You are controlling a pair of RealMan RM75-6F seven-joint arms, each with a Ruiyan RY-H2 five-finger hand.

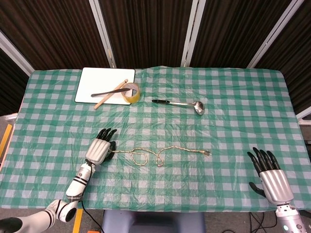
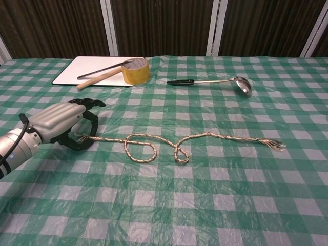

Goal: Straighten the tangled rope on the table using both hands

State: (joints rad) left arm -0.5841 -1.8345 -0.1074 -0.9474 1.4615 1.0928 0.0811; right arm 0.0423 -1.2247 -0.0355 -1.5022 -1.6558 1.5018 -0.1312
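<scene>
My left hand point(image 2: 60, 123) curls its fingers point(image 2: 86, 104) over the rope point(image 2: 177, 148) end, pinch unconfirmed; next, right hand point(image 1: 269, 175), fingers spread, takes the frayed end.

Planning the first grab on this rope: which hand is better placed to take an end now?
Left. The left hand curls over the rope at its near end; the right hand sits well clear.

Lab-like test setup, checked tablecloth point(image 1: 204, 131), dark slatted backdrop point(image 1: 146, 29)
</scene>
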